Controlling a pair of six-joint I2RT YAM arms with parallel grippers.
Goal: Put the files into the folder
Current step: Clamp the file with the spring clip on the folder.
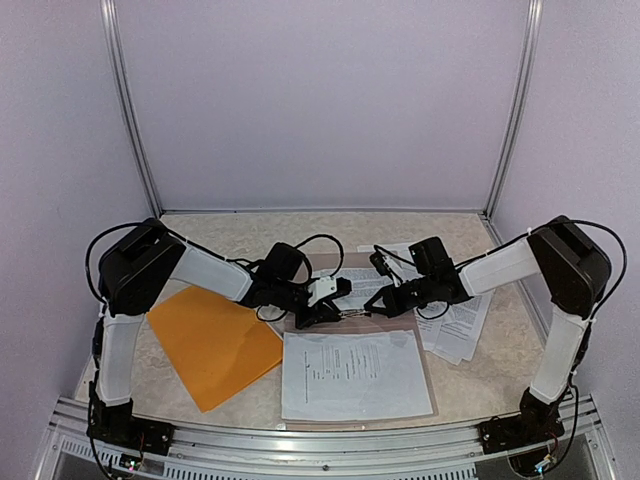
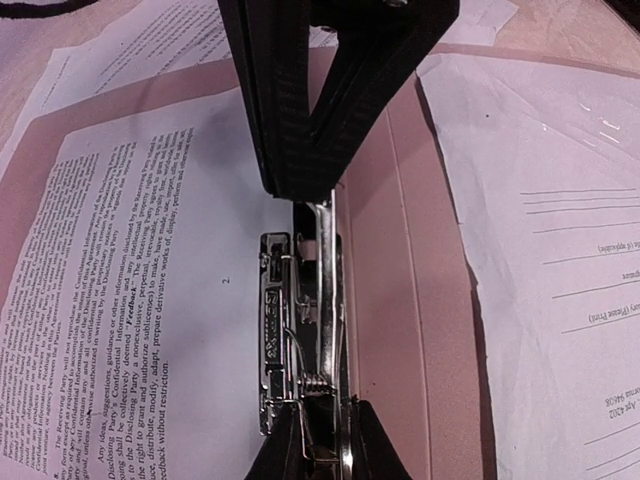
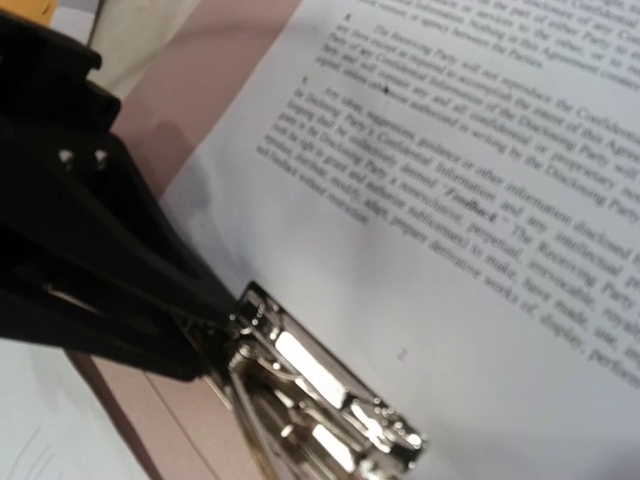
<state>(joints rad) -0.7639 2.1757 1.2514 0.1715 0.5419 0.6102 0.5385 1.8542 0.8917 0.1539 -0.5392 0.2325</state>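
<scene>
The orange folder (image 1: 215,345) lies flat and closed at the left. Printed file sheets lie on both halves of the open pinkish-brown folder (image 2: 420,300), on either side of the metal clip (image 1: 352,312) (image 2: 300,330) (image 3: 320,400). More files (image 1: 462,325) (image 2: 560,250) lie fanned out to the right. My left gripper (image 1: 335,303) (image 2: 330,430) is shut on the clip's lever. My right gripper (image 1: 385,303) (image 2: 305,190) is shut, and its tip touches the lever's other end. Its own fingers do not show in the right wrist view.
Both arms meet over the open folder's middle at mid-table. White booth walls stand at the back and both sides. A metal rail (image 1: 320,445) runs along the near edge. Further sheets (image 2: 110,50) lie beyond the open folder's far edge.
</scene>
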